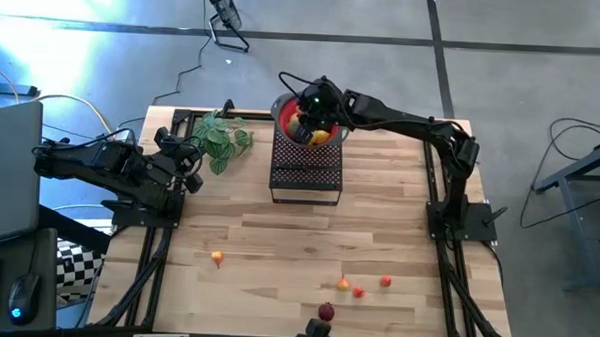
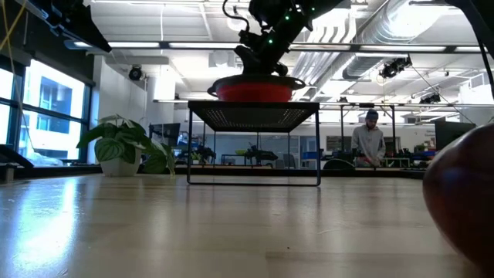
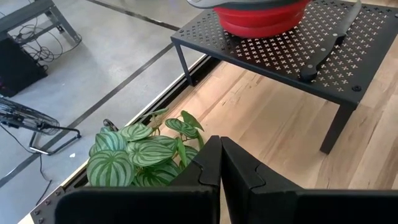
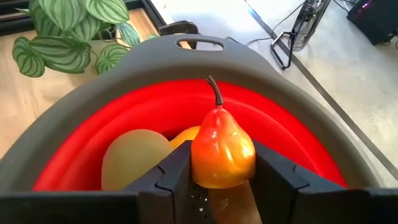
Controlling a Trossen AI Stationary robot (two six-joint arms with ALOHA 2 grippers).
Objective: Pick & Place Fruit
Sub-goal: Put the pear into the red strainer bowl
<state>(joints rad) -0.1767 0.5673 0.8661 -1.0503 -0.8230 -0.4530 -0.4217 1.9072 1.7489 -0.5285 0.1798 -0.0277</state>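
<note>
A red bowl with a grey rim stands on a black perforated rack at the table's far middle. My right gripper hovers over the bowl, shut on an orange-yellow pear. In the bowl lie a tan oval fruit and an orange one. Small fruits and a dark red ball lie on the table's near part. My left gripper waits shut at the far left, above the plant. My right gripper pinches the pear's wide lower body between its two fingers, one on each side. The fingers slant downward from the table's right side. The pear sits over the bowl's inside, stem pointing up and away from the gripper.
A black-handled knife lies on the rack beside the bowl. The leafy plant sits at the far left of the table. One dark red fruit looms close in the low view. Bare wood lies between the rack and the near fruits.
</note>
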